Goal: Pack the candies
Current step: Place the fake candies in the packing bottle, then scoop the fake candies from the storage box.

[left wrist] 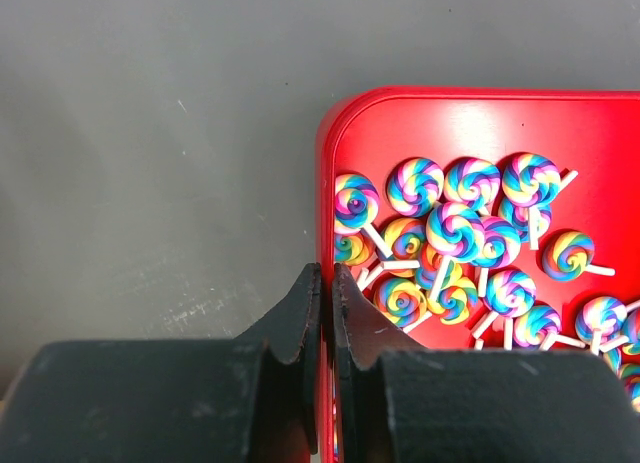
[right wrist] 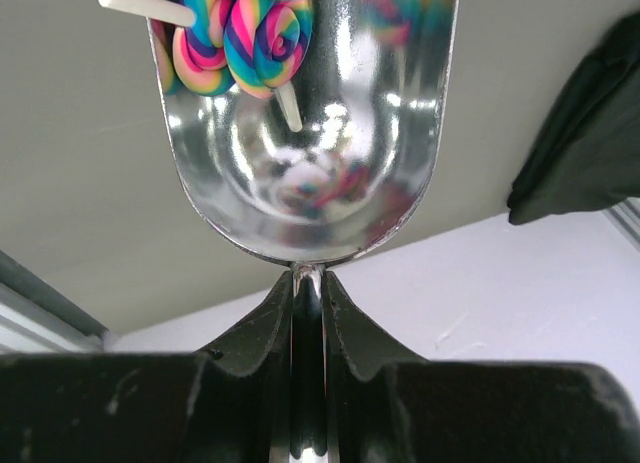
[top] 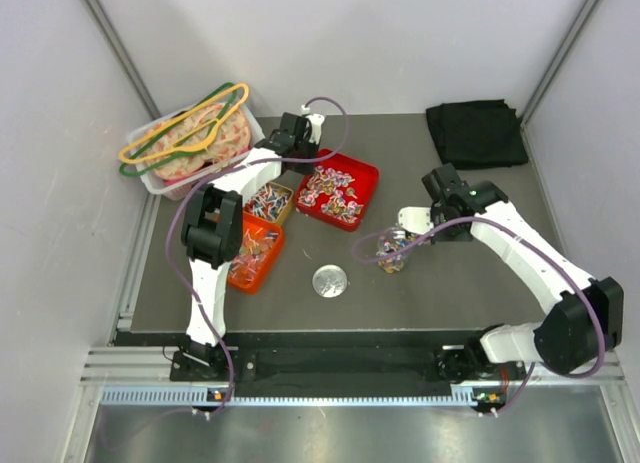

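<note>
The candies (left wrist: 455, 228) lie mostly in the red, orange and yellow trays. A few sit in the metal scoop (right wrist: 310, 183), which the right gripper (right wrist: 308, 283) pinches by its handle. The left gripper (left wrist: 326, 278) is clamped narrowly on the red tray's rim. Packing looks well underway, with many sweets not yet scooped.

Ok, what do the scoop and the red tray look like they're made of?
The scoop looks like polished metal: mirror-bright, reflecting the lollipops. The red tray is smooth and glossy, likely plastic or painted metal; can't tell which.
</note>
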Robot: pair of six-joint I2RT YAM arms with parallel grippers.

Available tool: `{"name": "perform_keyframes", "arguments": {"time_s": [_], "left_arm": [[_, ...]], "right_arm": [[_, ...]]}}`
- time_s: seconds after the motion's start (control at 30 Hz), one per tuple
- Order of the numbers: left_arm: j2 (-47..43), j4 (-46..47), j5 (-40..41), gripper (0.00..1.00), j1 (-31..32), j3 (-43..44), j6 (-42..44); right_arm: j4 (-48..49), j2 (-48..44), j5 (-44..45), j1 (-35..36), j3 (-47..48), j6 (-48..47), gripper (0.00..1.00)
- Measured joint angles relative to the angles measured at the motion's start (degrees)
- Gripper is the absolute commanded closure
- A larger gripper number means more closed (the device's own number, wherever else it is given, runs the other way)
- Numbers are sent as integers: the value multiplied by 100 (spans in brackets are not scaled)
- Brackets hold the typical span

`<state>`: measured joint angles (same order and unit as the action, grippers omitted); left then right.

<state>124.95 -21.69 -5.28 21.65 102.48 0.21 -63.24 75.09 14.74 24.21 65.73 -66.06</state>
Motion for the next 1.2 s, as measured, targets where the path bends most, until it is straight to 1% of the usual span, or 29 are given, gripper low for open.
{"name": "perform_keyframes", "arguments": {"time_s": [0.3,0.7,1.2], "left_arm": [[-55,7,0,100,-4,-52,0],[-74,13,2,100,-26,-116,0],[-81,17,4,100,-26,-116,0]], "right_arm": [[0,190,629,470,179,-144,100],[-15,225,1410,885,184,-385,100],[92,538,2297,1486,175,-748,100]]}}
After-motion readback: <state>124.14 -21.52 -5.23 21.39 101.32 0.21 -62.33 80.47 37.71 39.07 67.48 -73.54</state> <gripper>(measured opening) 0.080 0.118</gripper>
